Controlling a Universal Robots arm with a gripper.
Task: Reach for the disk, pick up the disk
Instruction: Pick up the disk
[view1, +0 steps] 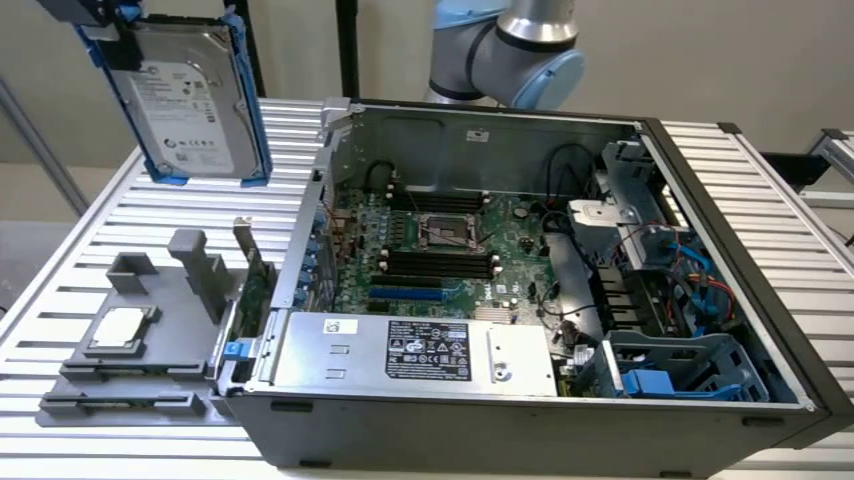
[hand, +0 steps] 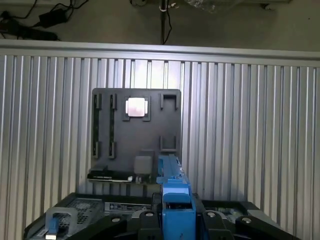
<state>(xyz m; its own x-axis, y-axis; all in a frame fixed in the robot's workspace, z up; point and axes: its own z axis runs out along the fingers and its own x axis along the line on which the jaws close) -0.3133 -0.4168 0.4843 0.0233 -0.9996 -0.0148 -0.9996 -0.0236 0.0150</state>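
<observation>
The disk (view1: 187, 95) hangs in the air at the exterior view's upper left, well above the slatted table. It stands on edge, tilted, with its white label facing the camera and its blue carrier frame around it. My gripper (view1: 110, 22) is shut on the disk's upper end. In the wrist view the blue frame edge of the disk (hand: 172, 190) runs out from between the dark fingers (hand: 148, 220) of my gripper (hand: 176, 222).
Below the disk lies a grey tray (view1: 160, 375) with a small square silver chip (view1: 120, 325); the wrist view looks down on the same tray (hand: 150, 135) and chip (hand: 136, 107). An open computer case (view1: 747, 330) stands at the exterior view's right, holding a silver box (view1: 427, 350) with a black label.
</observation>
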